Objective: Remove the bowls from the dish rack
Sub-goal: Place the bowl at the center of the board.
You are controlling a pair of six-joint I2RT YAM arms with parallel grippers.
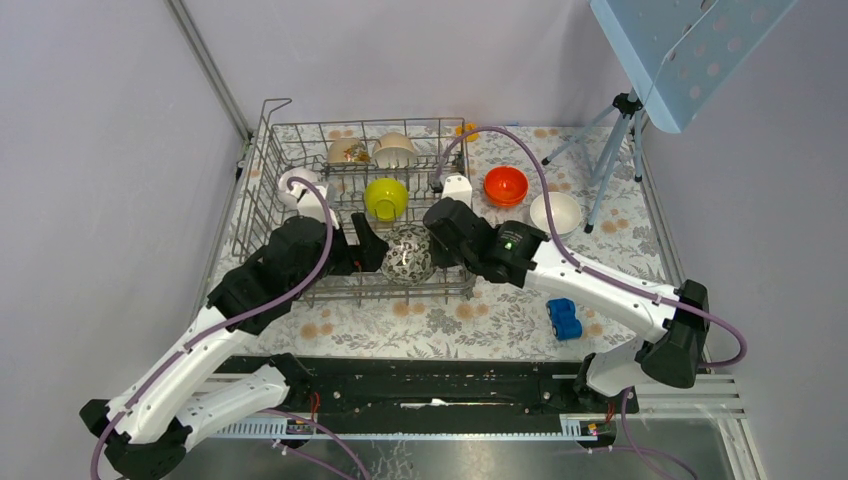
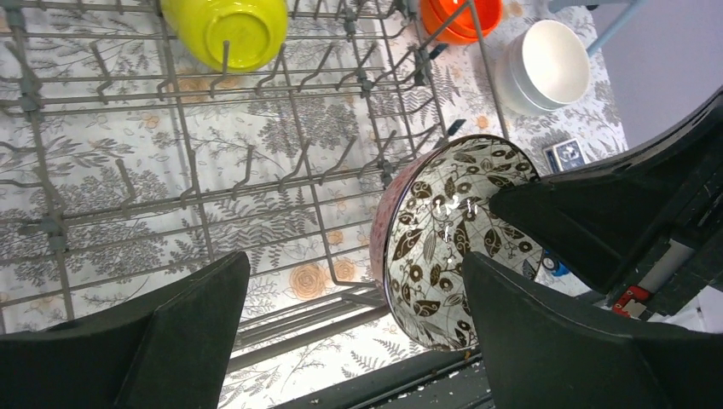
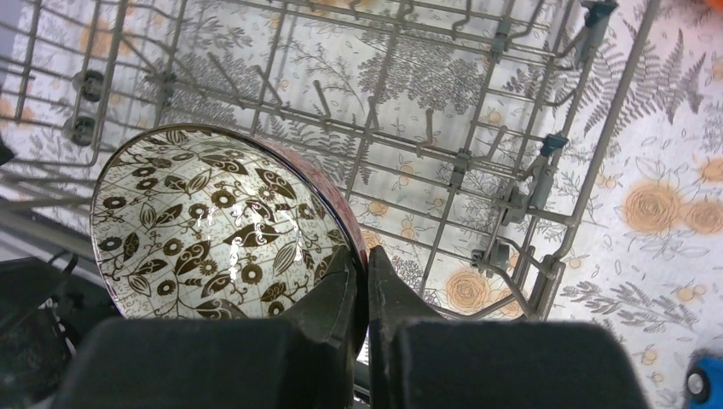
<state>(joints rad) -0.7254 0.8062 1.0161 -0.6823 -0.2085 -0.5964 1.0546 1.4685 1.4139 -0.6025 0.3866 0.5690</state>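
Observation:
The dish rack [image 1: 262, 180] stands at the back left of the table. A dark leaf-patterned bowl [image 1: 408, 254] is held in the air above its near side. My right gripper [image 3: 365, 256] is shut on that bowl's [image 3: 213, 213] rim, one finger inside and one outside. My left gripper [image 2: 354, 264] is open, with the same bowl [image 2: 443, 247] close to its right finger [image 2: 546, 341] and no grip on it. A yellow-green bowl [image 1: 386, 197], two beige bowls [image 1: 348, 150] [image 1: 396, 148] and a white bowl [image 1: 296, 187] sit in the rack.
An orange bowl [image 1: 505, 185] and a white bowl [image 1: 556, 212] rest on the floral cloth right of the rack. A blue toy car [image 1: 564, 318] lies near the right arm. A tripod [image 1: 610, 150] stands at the back right.

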